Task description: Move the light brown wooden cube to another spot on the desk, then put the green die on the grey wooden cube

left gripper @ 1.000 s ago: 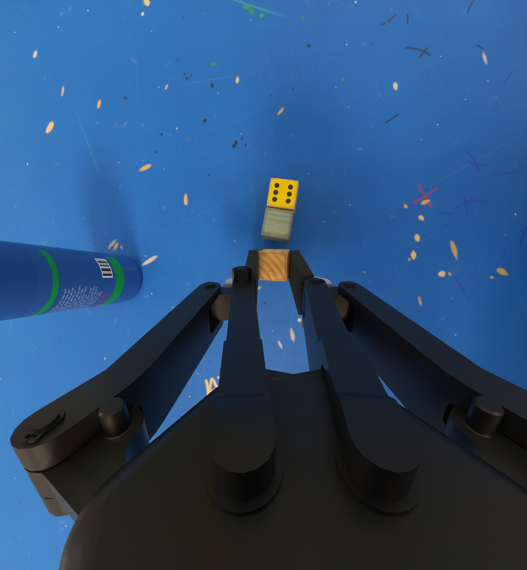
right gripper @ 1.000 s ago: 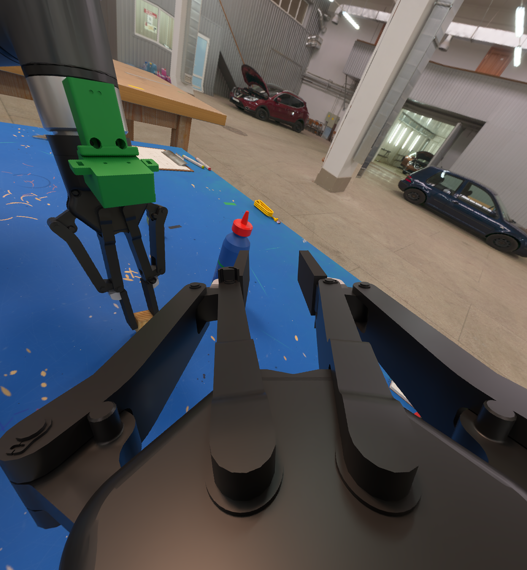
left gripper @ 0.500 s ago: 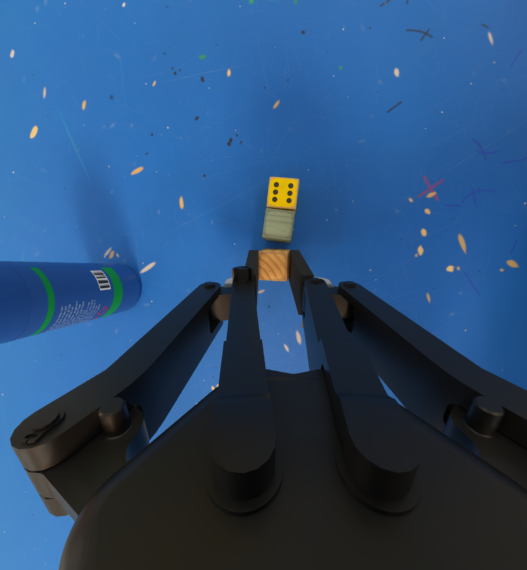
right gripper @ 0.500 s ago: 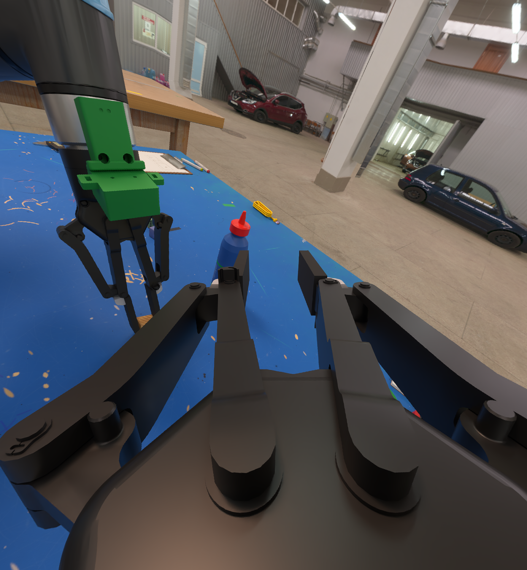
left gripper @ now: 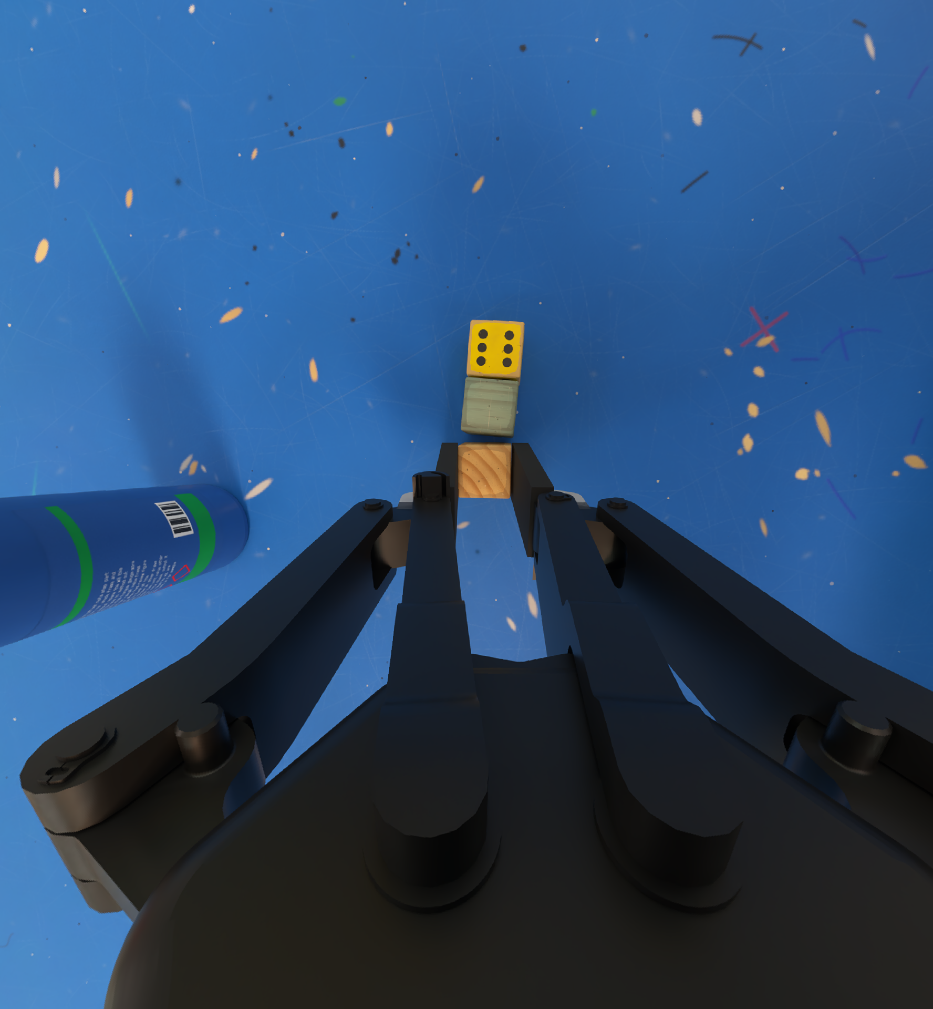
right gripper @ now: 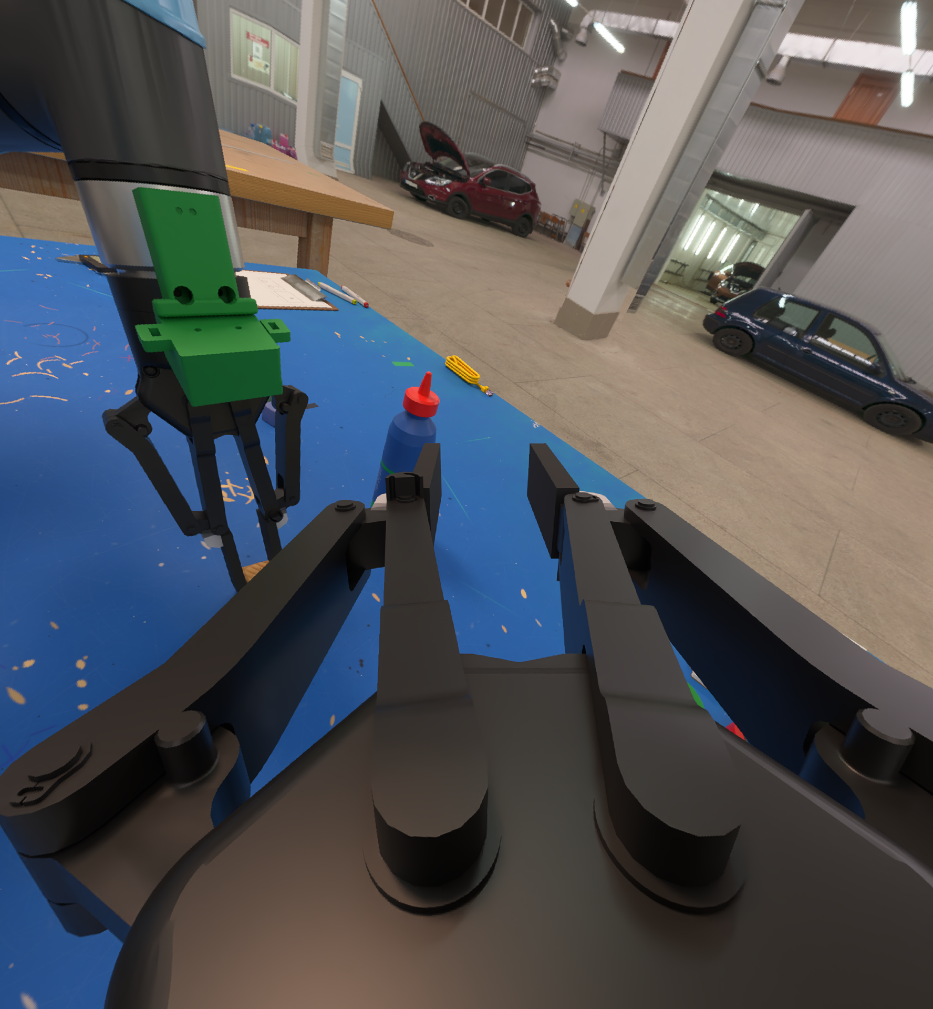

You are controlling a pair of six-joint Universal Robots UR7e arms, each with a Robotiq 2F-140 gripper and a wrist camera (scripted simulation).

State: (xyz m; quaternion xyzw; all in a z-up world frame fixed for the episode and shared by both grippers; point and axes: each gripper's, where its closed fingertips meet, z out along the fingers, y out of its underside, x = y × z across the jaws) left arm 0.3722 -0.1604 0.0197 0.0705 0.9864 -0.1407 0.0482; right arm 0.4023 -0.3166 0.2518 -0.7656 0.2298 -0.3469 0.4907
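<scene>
Since 1 s ago the blue bottle (left gripper: 98, 562) slides lower in the left wrist view and the desk (left gripper: 671, 191) specks drift, while the cubes ahead barely shift; in the right wrist view the left arm sits a bit further right and nearer. So the left arm is carrying its load w/ the camera.

Left gripper (left gripper: 484, 470) is clamped on the light brown wooden cube (left gripper: 484, 470): pads flat on two opposite sides, grain face toward the lens, jaws narrowed to the cube's width. Prob. held that way so it can't twist during the move. Whether it's lifted clear of the desk or just skimming it, can't tell.

Just beyond it sits the grey wooden cube (left gripper: 489, 407), close to the held one, a thin gap showing, and touching the grey cube's far side is a yellow die (left gripper: 495, 349). Green die: not in either view, so its spot is unknown. The bottle stands well off to the side, no obstacle.

Right gripper (right gripper: 483, 480) hangs idle above the desk edge, fingers apart, nothing between them; the bottle w/ red cap (right gripper: 410, 437) is only behind its finger. Likely parked there to stay out of the way, maybe waiting for the die step.

Judgement: first step underway, cube needs setting down away from the grey one so stacking room stays free.
</scene>
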